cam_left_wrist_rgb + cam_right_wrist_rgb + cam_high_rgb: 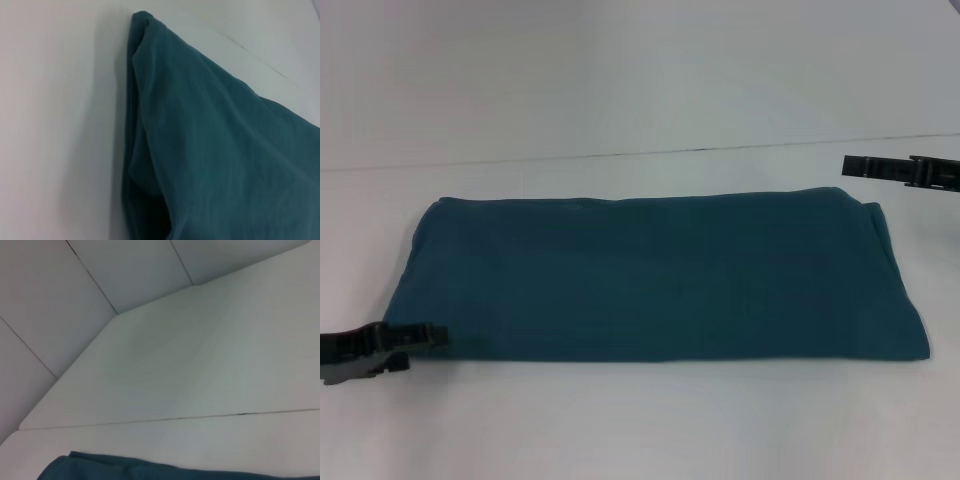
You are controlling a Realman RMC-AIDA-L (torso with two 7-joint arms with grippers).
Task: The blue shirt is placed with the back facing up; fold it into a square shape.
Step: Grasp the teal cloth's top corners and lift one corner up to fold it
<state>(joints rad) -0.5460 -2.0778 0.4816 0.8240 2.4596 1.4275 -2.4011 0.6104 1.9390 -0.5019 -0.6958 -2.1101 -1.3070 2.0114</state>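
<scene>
Lying folded into a long band across the middle of the white table (640, 420), the shirt (660, 280) shows only plain teal. At its near left corner sits the left gripper (432, 336), mostly cut off by the frame; its fingers cannot be judged. Past the far right corner hangs the right gripper (852, 166), likewise cropped and unreadable.

A white table (210, 365) is filling most of the right wrist view, with a thin dark seam (165, 418) running across it. An edge of the blue shirt (150, 472) is showing at the frame's margin (soft, slightly rumpled), lying on the table. Pale panelled surfaces (60, 295) are standing beyond the table's far edge.
</scene>
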